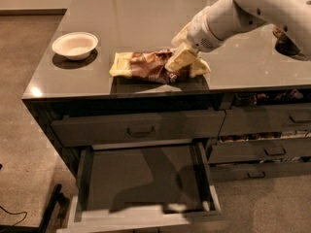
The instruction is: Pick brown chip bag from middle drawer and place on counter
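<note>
The brown chip bag [146, 66] lies flat on the counter [146, 18] near its front edge, dark brown in the middle with cream-yellow ends. My gripper [181, 57] comes down from the upper right on a white arm and is above the bag's right end, covering part of it. The middle drawer [141, 178] below is pulled fully out and shows a plain grey inside with the arm's shadow on it.
A white bowl [75, 45] stands on the counter left of the bag. A dark object [286, 45] sits at the counter's right edge. Narrower drawers with snacks [265, 98] are slightly open on the right. The closed top drawer [138, 127] is above the open one.
</note>
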### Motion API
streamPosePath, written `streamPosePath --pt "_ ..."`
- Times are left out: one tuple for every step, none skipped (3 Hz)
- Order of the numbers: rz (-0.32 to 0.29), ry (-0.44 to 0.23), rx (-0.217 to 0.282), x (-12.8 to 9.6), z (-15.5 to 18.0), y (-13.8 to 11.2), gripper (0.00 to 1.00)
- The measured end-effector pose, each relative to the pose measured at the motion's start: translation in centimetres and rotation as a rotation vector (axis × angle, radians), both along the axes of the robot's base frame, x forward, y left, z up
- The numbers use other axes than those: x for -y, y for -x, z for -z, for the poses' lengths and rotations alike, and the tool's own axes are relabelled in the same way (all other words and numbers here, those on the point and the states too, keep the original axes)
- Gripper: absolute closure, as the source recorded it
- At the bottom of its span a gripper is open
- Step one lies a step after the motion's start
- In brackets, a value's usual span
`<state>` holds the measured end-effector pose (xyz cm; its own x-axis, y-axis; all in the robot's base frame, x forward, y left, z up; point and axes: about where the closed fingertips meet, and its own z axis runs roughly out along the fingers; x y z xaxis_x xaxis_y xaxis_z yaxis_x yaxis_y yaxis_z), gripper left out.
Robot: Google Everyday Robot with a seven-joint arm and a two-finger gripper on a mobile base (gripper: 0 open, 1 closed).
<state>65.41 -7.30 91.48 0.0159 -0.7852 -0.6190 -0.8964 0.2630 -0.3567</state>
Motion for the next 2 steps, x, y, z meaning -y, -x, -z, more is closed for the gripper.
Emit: streamPosePath --pt "0.000 0.000 0.000 0.00 0.00 0.00 0.00" --pt "0.000 0.000 0.000 -0.01 0.00 0.00 0.00"
